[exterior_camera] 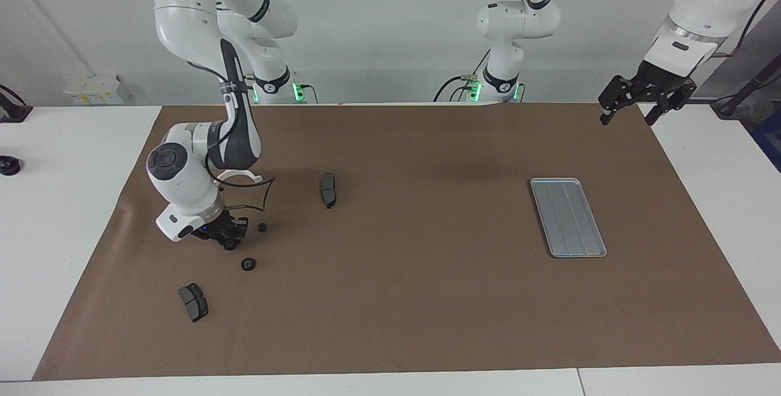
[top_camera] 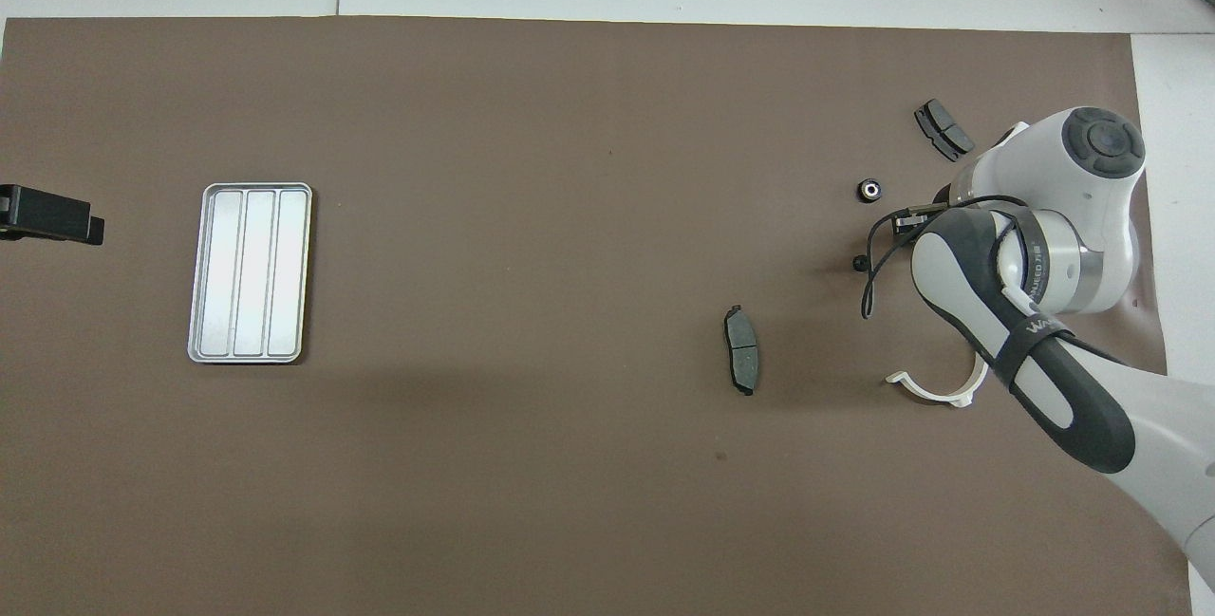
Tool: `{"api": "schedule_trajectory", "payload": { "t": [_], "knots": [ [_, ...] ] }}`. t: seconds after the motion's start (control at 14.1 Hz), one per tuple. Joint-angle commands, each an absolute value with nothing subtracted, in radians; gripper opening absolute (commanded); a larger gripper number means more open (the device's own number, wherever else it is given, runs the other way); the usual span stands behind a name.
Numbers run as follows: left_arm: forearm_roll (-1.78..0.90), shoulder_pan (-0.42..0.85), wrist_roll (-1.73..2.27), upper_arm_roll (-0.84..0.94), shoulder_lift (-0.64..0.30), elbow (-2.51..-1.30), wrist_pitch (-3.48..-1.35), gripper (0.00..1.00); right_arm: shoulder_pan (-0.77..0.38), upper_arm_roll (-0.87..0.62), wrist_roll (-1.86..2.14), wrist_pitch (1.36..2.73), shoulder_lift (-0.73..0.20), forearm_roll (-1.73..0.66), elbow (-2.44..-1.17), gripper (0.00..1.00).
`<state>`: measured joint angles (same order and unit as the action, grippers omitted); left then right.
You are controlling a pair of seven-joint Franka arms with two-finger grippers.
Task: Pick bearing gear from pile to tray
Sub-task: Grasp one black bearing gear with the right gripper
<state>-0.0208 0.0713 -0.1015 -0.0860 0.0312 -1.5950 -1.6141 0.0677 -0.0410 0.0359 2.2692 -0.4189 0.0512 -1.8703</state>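
The pile lies at the right arm's end of the mat: two small black gears (exterior_camera: 262, 227) (exterior_camera: 248, 264), a dark brake pad (exterior_camera: 327, 190) (exterior_camera: 193, 302) and a white half-ring (exterior_camera: 239, 175) partly hidden by the arm. The gears (top_camera: 859, 263) (top_camera: 869, 190) also show in the overhead view. My right gripper (exterior_camera: 229, 238) is down at the mat between the gears, with a dark round part at its tips; my wrist covers it from above. The silver ribbed tray (exterior_camera: 568, 217) is empty. My left gripper (exterior_camera: 628, 116) waits open in the air past the tray.
The brown mat (exterior_camera: 415, 298) covers most of the white table. The tray (top_camera: 250, 272) lies toward the left arm's end, far from the pile. Another brake pad (top_camera: 743, 348) lies apart from the rest, toward the middle. A small black object (exterior_camera: 9, 165) sits off the mat.
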Motion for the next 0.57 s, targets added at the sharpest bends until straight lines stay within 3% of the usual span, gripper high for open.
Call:
{"api": "schedule_trajectory", "payload": {
  "t": [0.0,0.5],
  "knots": [
    [-0.012,0.064,-0.106,-0.081,0.054,-1.615,-1.611,1.0,0.081,-0.046,0.067,2.287,-0.416,0.06,-1.885,0.28],
    [-0.012,0.063,-0.106,-0.081,0.054,-1.615,-1.611,1.0,0.08,-0.045,0.067,2.273,-0.414,0.061,-1.87,0.14]
  ]
}}
